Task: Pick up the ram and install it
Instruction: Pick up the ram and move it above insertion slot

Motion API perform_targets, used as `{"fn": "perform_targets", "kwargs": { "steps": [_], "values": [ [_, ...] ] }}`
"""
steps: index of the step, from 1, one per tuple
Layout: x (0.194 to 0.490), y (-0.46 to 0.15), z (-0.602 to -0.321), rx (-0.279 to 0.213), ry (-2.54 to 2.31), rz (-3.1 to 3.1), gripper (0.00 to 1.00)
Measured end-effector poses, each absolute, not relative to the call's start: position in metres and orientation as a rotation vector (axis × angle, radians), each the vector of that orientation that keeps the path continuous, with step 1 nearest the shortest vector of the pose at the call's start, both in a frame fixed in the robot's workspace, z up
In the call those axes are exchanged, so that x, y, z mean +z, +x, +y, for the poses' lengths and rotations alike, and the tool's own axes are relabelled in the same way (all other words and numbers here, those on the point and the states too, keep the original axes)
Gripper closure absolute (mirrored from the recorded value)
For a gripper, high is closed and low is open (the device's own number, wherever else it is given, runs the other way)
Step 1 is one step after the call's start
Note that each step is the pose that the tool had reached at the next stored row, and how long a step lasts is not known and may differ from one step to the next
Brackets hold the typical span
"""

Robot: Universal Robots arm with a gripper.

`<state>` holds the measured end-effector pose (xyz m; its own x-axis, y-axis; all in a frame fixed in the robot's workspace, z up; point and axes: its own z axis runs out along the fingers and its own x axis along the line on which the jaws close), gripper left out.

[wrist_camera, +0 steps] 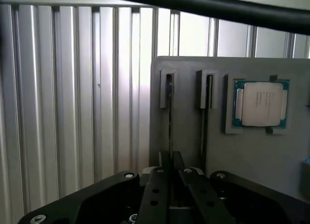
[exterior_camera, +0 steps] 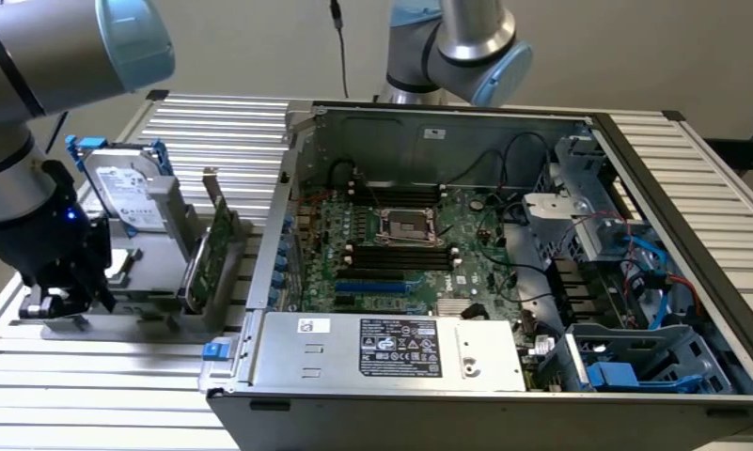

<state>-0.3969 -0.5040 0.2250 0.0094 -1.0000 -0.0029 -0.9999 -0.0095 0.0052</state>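
We see a wide bench of ribbed silver aluminium slats, and most of it is taken up by a large open grey metal computer case. The case lies on its side with a green motherboard exposed inside. The grey and pale-blue jointed robot arm reaches down at the exterior view's left, over a flat grey holder block that lies on the bench just beside the case.

Standing upright in that holder we find a silver hard drive with blue rails. Next to it, on the case side, is a tall green expansion card with a metal bracket.

The black two-fingered gripper hangs low over the holder's end farthest from the case. In the wrist view the holder carries a square silver-capped processor chip on a green-blue base, lying flat in its own pocket. Near it are two narrow slots side by side.

The ram, a long thin stick that we see edge-on and dark, sits upright in the slot farther from the processor. The neighbouring slot holds a similar dark strip. The gripper is clenched on the ram: its fingers press in from either side of the thin edge, with the stick seated in the holder.
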Motion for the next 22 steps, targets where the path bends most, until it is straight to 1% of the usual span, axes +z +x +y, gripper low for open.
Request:
{"fn": "perform_targets", "kwargs": {
  "steps": [10,22],
  "values": [
    [0.27,-0.393,-0.504,-0.01,2.231,-2.209,0.86],
    [0.323,-0.344,-0.504,-0.025,2.225,-2.202,0.86]
  ]
}}
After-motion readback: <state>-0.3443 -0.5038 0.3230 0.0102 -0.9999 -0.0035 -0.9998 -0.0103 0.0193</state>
